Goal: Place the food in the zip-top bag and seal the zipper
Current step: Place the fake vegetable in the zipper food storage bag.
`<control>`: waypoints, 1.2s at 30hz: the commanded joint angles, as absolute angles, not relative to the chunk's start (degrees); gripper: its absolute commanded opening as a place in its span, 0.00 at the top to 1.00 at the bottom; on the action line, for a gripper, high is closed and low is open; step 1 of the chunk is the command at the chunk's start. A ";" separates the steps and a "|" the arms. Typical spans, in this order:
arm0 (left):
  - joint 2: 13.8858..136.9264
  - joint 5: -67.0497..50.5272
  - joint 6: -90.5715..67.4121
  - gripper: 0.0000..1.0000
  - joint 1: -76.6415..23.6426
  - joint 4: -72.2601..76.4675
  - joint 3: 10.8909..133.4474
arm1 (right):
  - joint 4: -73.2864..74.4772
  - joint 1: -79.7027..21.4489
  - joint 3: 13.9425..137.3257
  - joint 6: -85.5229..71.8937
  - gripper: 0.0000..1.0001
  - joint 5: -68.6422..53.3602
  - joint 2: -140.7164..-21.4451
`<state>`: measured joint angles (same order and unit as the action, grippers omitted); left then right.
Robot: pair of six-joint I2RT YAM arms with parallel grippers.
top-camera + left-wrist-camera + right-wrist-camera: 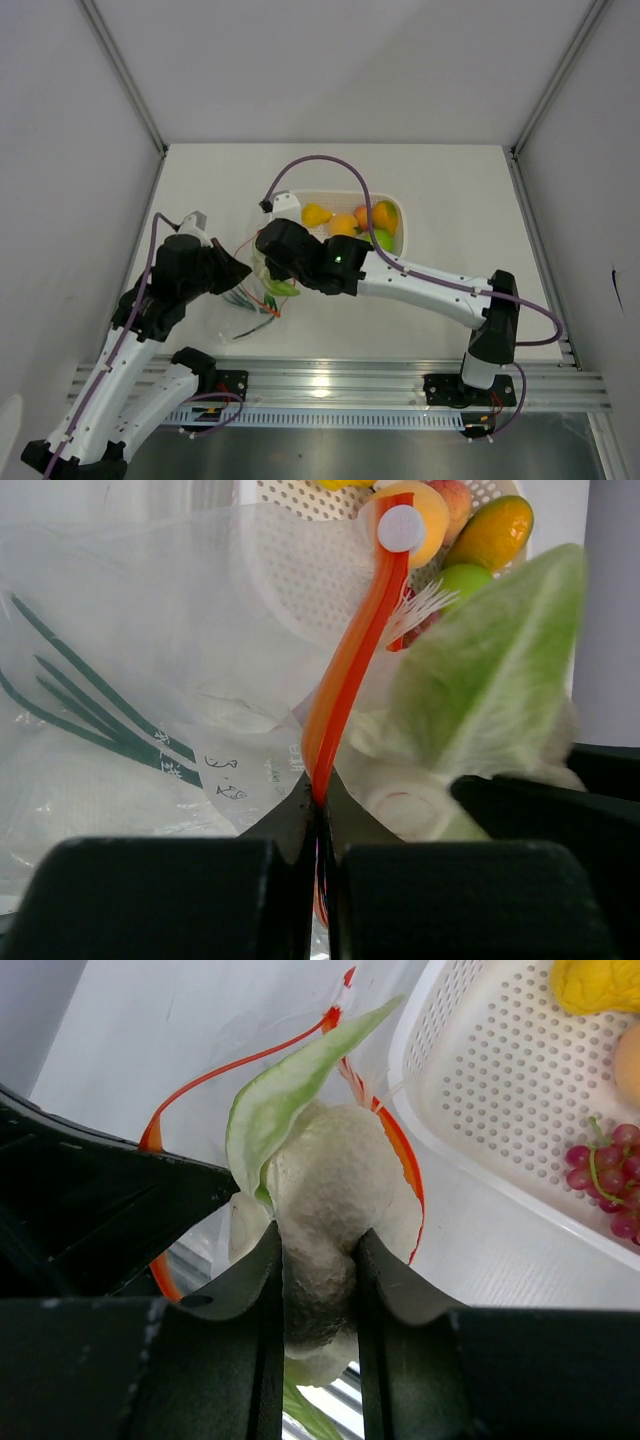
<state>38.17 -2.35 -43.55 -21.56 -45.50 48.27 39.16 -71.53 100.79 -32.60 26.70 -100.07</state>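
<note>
Jaws on the right arm pinch a white toy cauliflower with a pale green leaf point(318, 1210), set narrow around its lumpy body, with the leaf pointing up and away. The thin red-orange zipper strip point(405, 1165) curves round the cauliflower on both sides, so the cauliflower sits in the mouth of the clear floppy plastic zip-top bag point(150, 660). Jaws on the left arm are pressed fully together on that strip, which rises from between them to a small white round tab point(401, 528). Thin dark green stalks point(80, 705) show through the bag's film. The bag's body rests on the white tabletop point(450, 170) between the two wrists, just beside the near left corner of the white perforated plastic basket point(480, 1080). In the basket lie a yellow lemon point(316, 214), a round orange point(343, 224), a second orange fruit point(384, 214), a green apple point(383, 239) and a bunch of dark red grapes point(600, 1170).
</note>
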 commanded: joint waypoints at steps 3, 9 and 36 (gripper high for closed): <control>36.74 -6.67 -43.95 1.00 -21.09 -42.54 50.89 | 36.91 -71.98 103.45 -35.33 1.00 25.84 -102.21; 36.12 -9.14 -44.12 0.99 -21.09 -41.75 51.15 | 35.86 -71.81 103.45 -36.57 1.00 23.91 -105.03; 37.18 -15.20 -41.66 0.99 -21.09 -38.59 46.32 | 13.01 -57.39 79.11 -36.30 0.99 -13.62 -86.66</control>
